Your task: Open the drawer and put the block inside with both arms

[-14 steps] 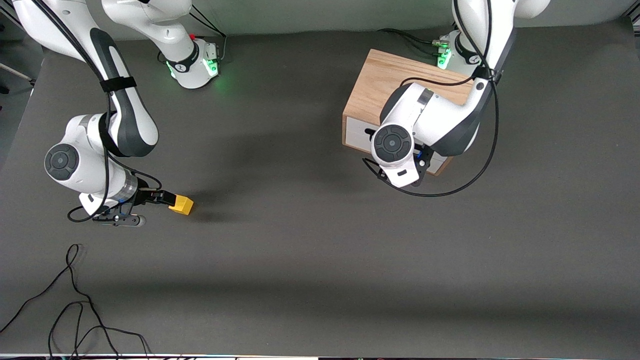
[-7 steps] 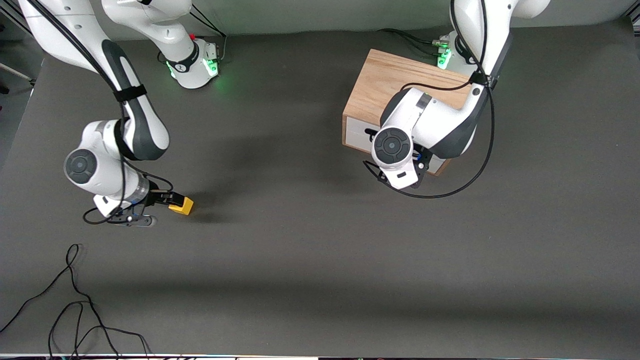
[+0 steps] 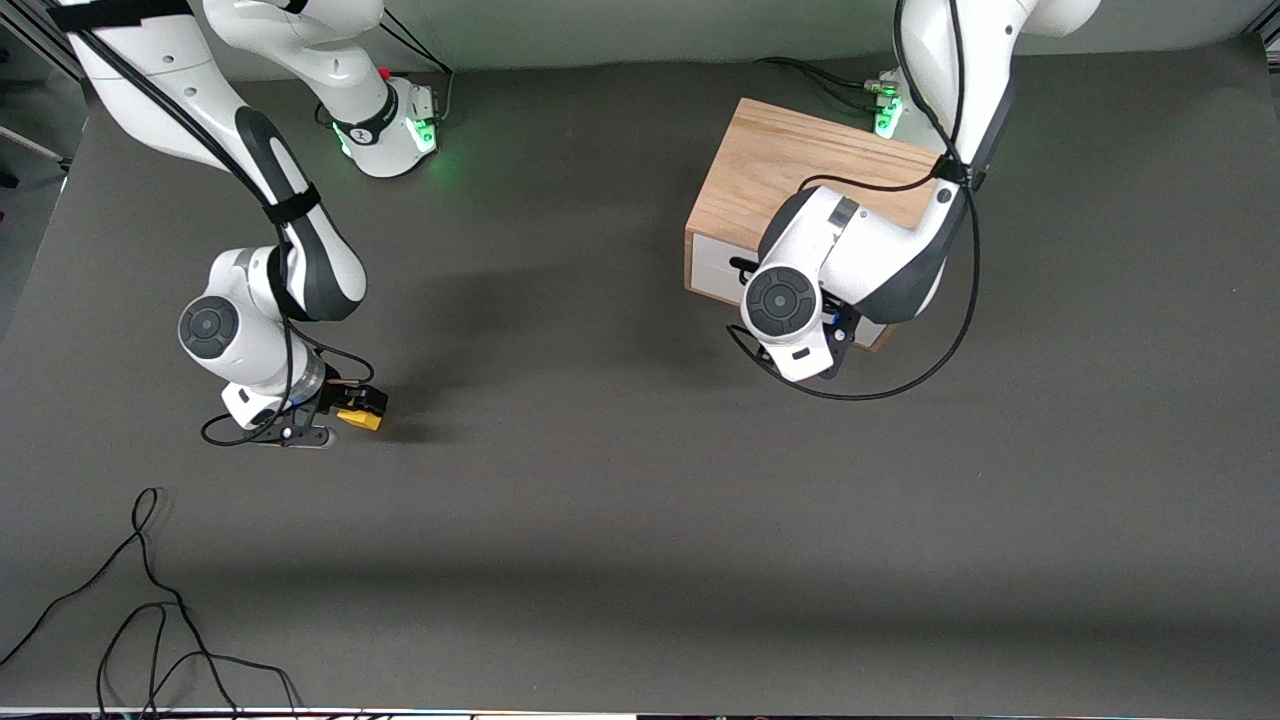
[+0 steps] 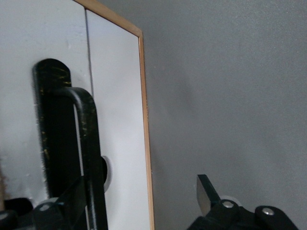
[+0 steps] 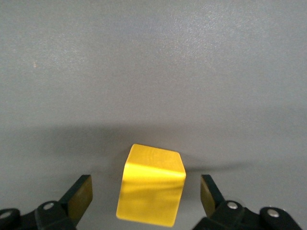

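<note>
From the front, the right gripper [image 3: 352,402] covers most of the yellow block [image 3: 362,418], which sits on the grey worktop [image 3: 620,500] toward the right arm's end. Its wrist view shows the fingers [image 5: 80,194] spread wide, flanking the block untouched. The left gripper [image 4: 139,196] is at the shut drawer [image 3: 715,268], fingers open astride the black handle [image 4: 72,139], a detail the front view hides.

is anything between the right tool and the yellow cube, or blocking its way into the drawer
Nothing stands between the right tool and the small yellow cube: its open fingers flank it. The white-fronted drawer in the light oak box is closed, with the left tool open at its black bar handle.
</note>
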{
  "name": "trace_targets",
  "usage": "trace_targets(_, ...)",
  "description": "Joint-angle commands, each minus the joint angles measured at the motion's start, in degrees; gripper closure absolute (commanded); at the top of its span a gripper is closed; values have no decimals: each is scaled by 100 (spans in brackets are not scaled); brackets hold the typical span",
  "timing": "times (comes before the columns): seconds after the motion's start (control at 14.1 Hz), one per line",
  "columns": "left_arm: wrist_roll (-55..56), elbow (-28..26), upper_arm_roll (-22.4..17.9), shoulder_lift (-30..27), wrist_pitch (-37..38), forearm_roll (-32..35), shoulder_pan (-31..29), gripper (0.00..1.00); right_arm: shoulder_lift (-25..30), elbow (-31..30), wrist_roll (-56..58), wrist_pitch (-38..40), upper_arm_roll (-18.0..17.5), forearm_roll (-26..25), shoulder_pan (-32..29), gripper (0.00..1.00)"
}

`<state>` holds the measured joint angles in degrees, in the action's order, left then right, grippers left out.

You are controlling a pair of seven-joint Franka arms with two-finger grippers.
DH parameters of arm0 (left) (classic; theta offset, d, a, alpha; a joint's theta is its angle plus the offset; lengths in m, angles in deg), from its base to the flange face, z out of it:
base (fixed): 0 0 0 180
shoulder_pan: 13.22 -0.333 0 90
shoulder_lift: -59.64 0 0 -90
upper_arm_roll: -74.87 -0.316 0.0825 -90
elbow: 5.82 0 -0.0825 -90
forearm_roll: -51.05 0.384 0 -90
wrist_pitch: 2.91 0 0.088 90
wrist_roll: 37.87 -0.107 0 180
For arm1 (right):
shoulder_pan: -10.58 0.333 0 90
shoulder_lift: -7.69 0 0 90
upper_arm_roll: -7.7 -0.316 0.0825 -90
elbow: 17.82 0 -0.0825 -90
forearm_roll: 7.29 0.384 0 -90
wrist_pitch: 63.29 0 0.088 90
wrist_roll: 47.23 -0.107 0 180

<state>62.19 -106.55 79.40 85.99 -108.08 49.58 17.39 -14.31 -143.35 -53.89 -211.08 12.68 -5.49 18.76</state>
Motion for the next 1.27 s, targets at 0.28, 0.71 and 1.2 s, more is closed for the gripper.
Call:
trace_targets(0.28,-48,27,-39,80,-232,111,33,0,-147,-33,-125,-170,82,-83,35,6)
trace_targets(0.71,-56,299,-48,238,-485,164,7,0,-191,10,-134,-162,82,-83,35,64)
trace_targets(1.2,-223,870,-66,607,-671,191,7,0,-77,466,-134,417,100,-83,35,69)
